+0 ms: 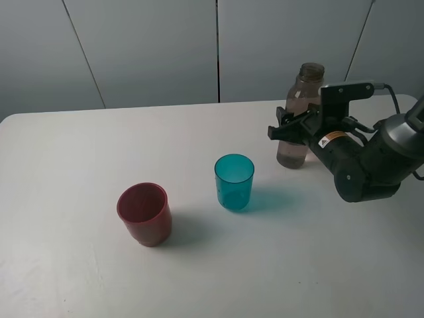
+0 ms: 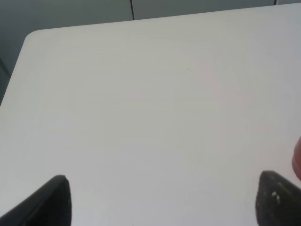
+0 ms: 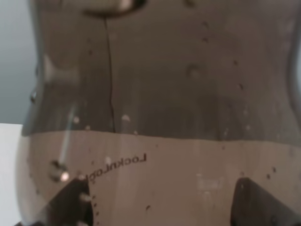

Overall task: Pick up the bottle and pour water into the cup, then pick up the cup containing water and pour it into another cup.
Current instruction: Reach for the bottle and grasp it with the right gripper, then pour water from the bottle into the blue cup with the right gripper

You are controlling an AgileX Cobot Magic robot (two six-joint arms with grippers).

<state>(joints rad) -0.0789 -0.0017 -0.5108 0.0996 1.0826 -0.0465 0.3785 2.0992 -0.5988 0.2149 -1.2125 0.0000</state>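
Observation:
The tall smoky bottle (image 1: 299, 93) stands upright at the back right of the table, uncapped and about half full of water. My right gripper (image 1: 291, 130) is shut on the bottle's middle, coming in from the right. In the right wrist view the bottle (image 3: 155, 94) fills the picture, with the gripper (image 3: 162, 200) at its two sides. The teal cup (image 1: 234, 182) stands in the middle of the table, left of and nearer than the bottle. Further left and nearer stands the dark red cup (image 1: 144, 213). My left gripper (image 2: 162, 200) is open over bare table, with a sliver of the red cup (image 2: 297, 160) beside it.
The white table (image 1: 79, 146) ends at a rounded back left corner, with grey wall panels behind it. The right arm's dark body (image 1: 364, 159) hangs over the table's right side. The left arm does not show in the exterior high view.

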